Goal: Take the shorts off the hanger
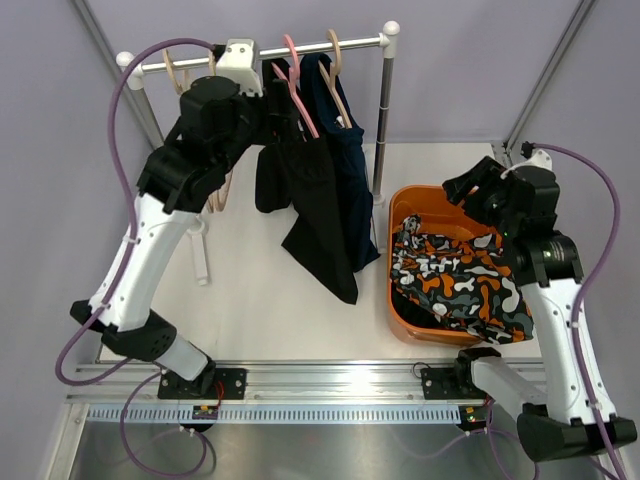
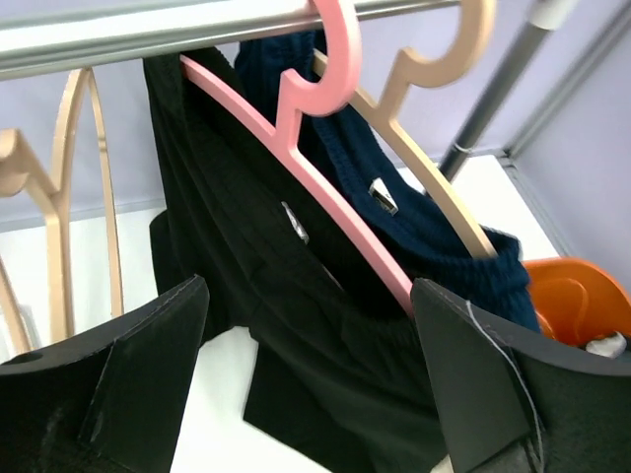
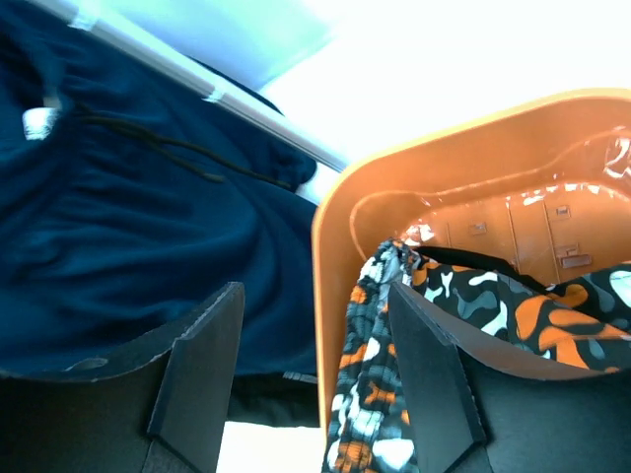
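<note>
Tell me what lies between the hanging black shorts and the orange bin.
In the top view, the navy shorts and the rack's grey post lie between them.

From above at 6 o'clock, one camera takes in the whole table [image 1: 250, 300]. Left wrist view faces the rail [image 2: 148, 34] close, 12 o'clock; right wrist, the orange bin [image 3: 473, 158], 3 o'clock. All share the navy shorts [image 1: 350, 160].

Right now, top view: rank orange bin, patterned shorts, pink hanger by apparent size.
1. Orange bin and patterned shorts: similar footprint, too close to rank.
2. Pink hanger: clearly smallest, even though it hangs nearer the camera.
</note>
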Action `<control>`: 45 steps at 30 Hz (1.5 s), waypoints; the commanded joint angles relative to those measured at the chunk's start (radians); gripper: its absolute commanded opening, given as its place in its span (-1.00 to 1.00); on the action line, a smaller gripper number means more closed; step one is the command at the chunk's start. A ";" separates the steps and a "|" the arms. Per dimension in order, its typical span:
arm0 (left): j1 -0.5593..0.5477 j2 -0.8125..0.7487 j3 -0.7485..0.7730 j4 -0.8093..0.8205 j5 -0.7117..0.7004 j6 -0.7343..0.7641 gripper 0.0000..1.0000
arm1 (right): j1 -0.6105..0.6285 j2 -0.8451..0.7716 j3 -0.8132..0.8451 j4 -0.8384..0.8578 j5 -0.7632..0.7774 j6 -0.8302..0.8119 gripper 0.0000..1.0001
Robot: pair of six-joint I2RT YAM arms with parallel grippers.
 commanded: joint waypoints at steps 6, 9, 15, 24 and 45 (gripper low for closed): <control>-0.012 0.211 0.107 0.195 -0.156 -0.023 0.78 | 0.003 -0.168 0.035 -0.175 -0.037 -0.047 0.29; -0.012 0.278 0.164 0.188 -0.187 -0.034 0.78 | 0.003 -0.234 -0.042 -0.186 -0.086 -0.022 0.19; -0.012 0.317 0.151 0.248 -0.250 -0.037 0.75 | 0.003 -0.240 -0.227 -0.120 -0.131 0.004 -0.09; -0.011 0.349 0.159 0.266 -0.265 -0.011 0.74 | 0.003 0.032 -0.320 0.127 -0.158 0.036 -0.50; -0.008 0.365 0.179 0.243 -0.288 0.018 -0.65 | 0.004 0.234 -0.111 0.141 -0.071 -0.019 -0.52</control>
